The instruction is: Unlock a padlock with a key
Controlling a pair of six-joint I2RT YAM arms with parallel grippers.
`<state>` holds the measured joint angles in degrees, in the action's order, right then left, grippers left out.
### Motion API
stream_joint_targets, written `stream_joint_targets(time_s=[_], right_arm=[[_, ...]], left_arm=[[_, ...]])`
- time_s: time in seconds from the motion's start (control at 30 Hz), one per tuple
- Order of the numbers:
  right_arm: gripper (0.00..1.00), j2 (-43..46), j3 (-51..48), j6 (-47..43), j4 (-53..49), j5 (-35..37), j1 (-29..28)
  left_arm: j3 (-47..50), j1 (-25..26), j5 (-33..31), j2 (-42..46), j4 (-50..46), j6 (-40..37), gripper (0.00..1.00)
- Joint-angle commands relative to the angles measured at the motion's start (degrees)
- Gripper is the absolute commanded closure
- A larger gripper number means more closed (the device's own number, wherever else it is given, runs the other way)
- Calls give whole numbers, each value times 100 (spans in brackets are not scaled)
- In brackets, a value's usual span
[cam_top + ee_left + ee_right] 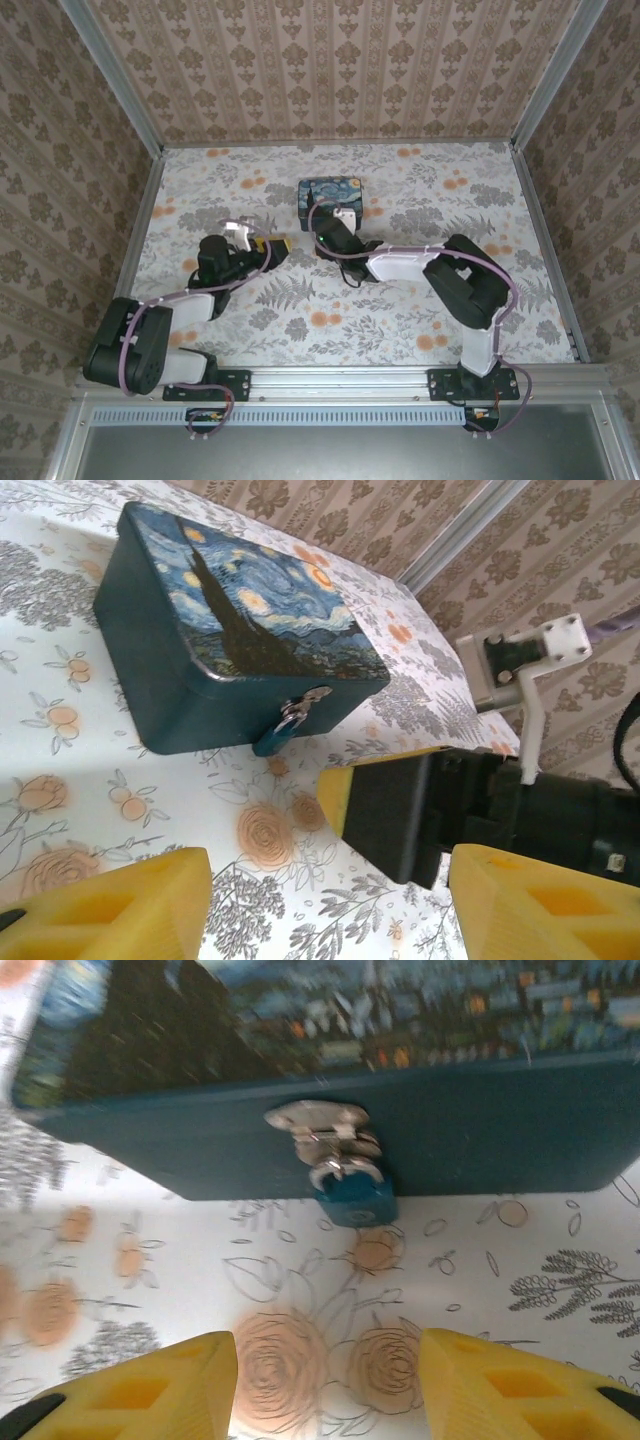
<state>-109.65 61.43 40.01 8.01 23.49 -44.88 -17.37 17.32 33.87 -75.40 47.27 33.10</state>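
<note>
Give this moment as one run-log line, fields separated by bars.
padlock: hangs on hasp of box | right gripper: open, facing padlock | left gripper: open

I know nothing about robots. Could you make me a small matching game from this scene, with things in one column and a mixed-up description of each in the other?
Things:
1. padlock
2. box
3. table
4. right tool

Descriptions:
A. covered in a flower print
B. open, nothing in it
C. blue, hanging from the metal clasp
D. starry night picture on its lid

Pairs: 1-C, 2-D, 3-A, 4-B
</note>
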Motion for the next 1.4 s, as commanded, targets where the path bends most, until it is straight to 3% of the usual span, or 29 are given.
stream_joint_targets(time_s=[0.0,0.4,0.63,0.73,1.0,1.37], right_arm=[[49,-301,184,-88,422,719,-30],[42,-1047,763,-509,805,1037,-8],[44,-1255,808,-784,993,1435,118],[49,-1290,738,-832,1219,1287,237],[46,-1346,780,-984,1126,1064,309],[54,-1414,924,-920,927,619,454]], left_arm=[[128,-28,23,225,-381,-299,34],[377,-88,151,511,-239,-447,32],[461,-94,162,536,-129,-412,32],[484,-102,164,588,-117,-408,32],[506,-122,173,684,-174,-427,32],[532,-123,190,719,-156,-417,33]])
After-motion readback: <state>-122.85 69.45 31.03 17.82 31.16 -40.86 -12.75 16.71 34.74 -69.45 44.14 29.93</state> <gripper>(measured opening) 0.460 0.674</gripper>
